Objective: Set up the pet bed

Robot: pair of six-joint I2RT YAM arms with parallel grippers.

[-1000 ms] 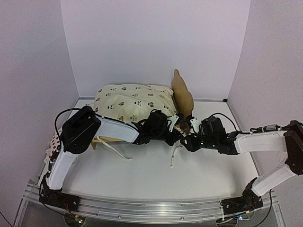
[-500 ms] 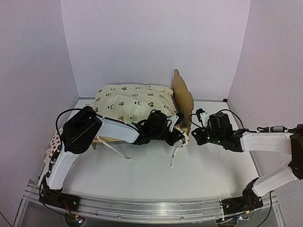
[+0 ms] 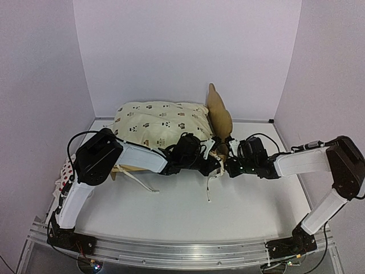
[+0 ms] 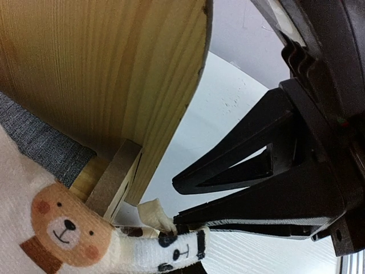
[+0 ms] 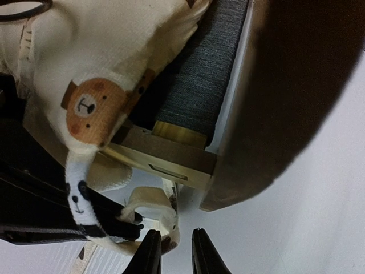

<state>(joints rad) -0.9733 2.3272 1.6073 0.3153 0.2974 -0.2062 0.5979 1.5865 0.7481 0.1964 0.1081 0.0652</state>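
white tabletop (image 3: pixel 171 211), plywood pet bed (image 3: pixel 219 117); left gripper (image 4: pixel 182 202) tight on ribbon (image 4: pixel 171 251), right gripper (image 5: pixel 173 251) narrow

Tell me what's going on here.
Both arms meet at the headboard-end corner of the pet bed, where the bear-print cushion already lies on the frame. The left end effector is shut on one of the cushion's panda-print tie ribbon ends beside that corner. The right end effector sits right at the ribbon's loose end, jaws nearly together. Whether it grips the ribbon is unclear.
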